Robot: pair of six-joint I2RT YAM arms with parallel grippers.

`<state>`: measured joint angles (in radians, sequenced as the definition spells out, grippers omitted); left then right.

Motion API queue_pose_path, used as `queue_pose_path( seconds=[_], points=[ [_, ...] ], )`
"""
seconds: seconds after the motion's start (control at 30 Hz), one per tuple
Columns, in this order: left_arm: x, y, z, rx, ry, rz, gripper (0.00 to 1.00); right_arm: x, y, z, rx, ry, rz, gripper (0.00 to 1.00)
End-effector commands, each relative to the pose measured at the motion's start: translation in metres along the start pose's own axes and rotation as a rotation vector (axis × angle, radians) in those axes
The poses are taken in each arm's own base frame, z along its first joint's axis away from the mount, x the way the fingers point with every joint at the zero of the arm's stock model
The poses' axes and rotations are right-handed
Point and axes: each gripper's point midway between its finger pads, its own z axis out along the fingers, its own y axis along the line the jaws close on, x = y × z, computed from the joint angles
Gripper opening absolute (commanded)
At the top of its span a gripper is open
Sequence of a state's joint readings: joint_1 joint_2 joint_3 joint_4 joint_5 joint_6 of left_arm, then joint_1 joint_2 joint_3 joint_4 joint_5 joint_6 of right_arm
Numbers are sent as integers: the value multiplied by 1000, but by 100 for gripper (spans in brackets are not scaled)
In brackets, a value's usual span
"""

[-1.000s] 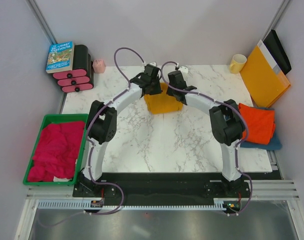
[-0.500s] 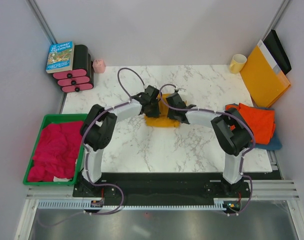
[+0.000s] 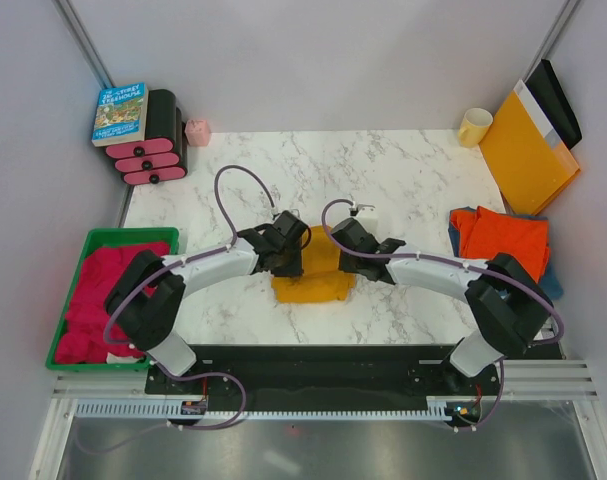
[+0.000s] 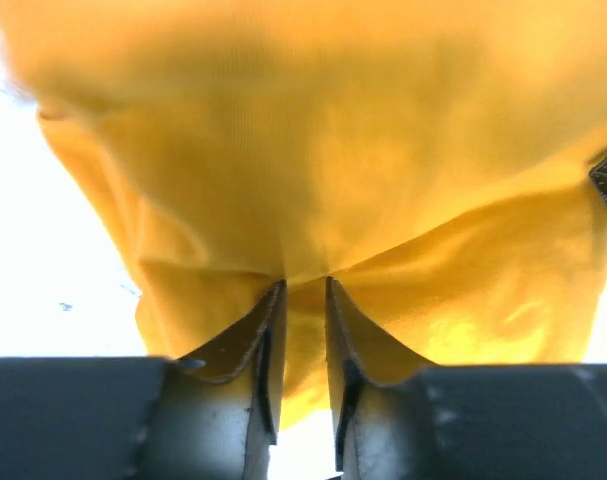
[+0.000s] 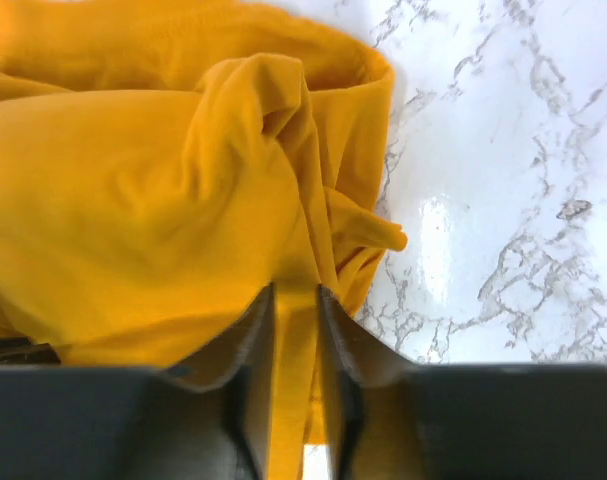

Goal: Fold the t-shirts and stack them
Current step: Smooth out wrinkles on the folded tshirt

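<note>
Inboard of table (image 3: 413,170) edges, mustard t-shirt (image 3: 313,288).

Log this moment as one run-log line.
left gripper: shut on mustard-yellow t-shirt | right gripper: shut on same shirt | orange-red t-shirt: at right

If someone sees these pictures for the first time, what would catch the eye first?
At the centre of the table, the left gripper and right gripper each pinch the mustard-yellow t-shirt. Next come the orange-red t-shirt at the right edge and the green tray of red cloth on the left.
</note>
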<state>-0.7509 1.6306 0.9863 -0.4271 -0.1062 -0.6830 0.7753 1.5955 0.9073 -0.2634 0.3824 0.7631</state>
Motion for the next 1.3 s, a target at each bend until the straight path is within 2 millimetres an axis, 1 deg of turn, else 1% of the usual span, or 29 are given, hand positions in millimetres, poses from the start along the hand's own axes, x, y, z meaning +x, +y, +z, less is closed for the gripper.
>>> queue_pose_path(
  seconds=[0.0,0.03,0.1,0.13,0.2,0.27,0.37,0.43,0.47,0.53,0.6,0.63,0.67,0.73,0.77,0.83,0.87,0.9,0.93,0.97,1.0,1.03,1.07,1.1,1.13,1.17,1.2,1.23,1.27],
  points=[
    [-44,-13,-34,38,-158,-32,35,-50,18,-33,-43,-152,16,36],
    [-54,-19,-40,57,-182,-27,36,-55,20,-36,-51,-163,16,37],
    [-61,-25,-46,73,-195,-27,37,-64,26,-43,-71,-180,12,36],
    [-64,-28,-49,85,-203,-28,37,-64,27,-43,-75,-179,6,34],
    [-66,-30,-49,89,-206,-27,36,-63,30,-40,-79,-170,-6,19],
    [-64,-28,-40,72,-193,-16,35,-61,34,-37,-91,-164,-16,7],
    [-59,-26,-20,47,-162,-2,33,-58,34,-24,-71,-156,-44,1],
    [-61,-27,-11,39,-152,-1,32,-56,35,-12,-45,-149,-68,1],
    [-59,-24,0,22,-132,-1,32,-57,36,-7,-38,-152,-72,0],
    [-66,-28,8,26,-140,-3,32,-59,39,5,-26,-161,-78,0],
    [-70,-27,22,20,-127,-5,32,-58,40,18,-13,-158,-85,0],
    [-76,-30,23,24,-132,-3,32,-59,38,24,-3,-153,-76,0],
    [-76,-27,31,13,-119,-7,32,-53,36,35,11,-131,-74,2],
    [-79,-27,37,12,-109,-5,33,-52,34,42,19,-116,-63,4],
    [-77,-26,40,6,-100,-5,33,-47,30,47,33,-103,-68,6],
    [-77,-25,38,8,-102,-4,32,-49,28,46,39,-115,-79,6],
    [-78,-26,34,16,-117,0,32,-54,26,37,31,-142,-75,6],
    [-86,-31,18,42,-162,1,33,-61,27,29,21,-173,-83,6],
    [-86,-30,14,49,-188,11,33,-70,32,19,-2,-213,-76,9],
    [-86,-34,6,66,-206,22,34,-88,31,-1,-12,-279,-61,10],
    [-92,-37,-12,93,-244,25,35,-98,31,-13,-16,-315,-70,12],
    [-93,-37,-20,99,-263,30,35,-109,30,-25,-14,-352,-69,18],
    [-95,-40,-30,115,-282,31,36,-130,23,-49,3,-425,-40,21],
    [-94,-39,-37,122,-290,33,36,-140,16,-62,28,-460,-32,25],
    [-99,-41,-56,147,-329,28,37,-149,4,-73,60,-484,-58,33],
    [-97,-41,-65,157,-336,32,37,-165,-10,-96,93,-544,-34,37],
    [-91,-38,-69,159,-337,36,38,-173,-22,-108,121,-571,-35,41],
    [-94,-39,-91,188,-379,31,39,-181,-45,-115,182,-583,-52,51],
    [-90,-38,-97,196,-382,29,39,-190,-62,-131,206,-617,-38,57]
  ],
)
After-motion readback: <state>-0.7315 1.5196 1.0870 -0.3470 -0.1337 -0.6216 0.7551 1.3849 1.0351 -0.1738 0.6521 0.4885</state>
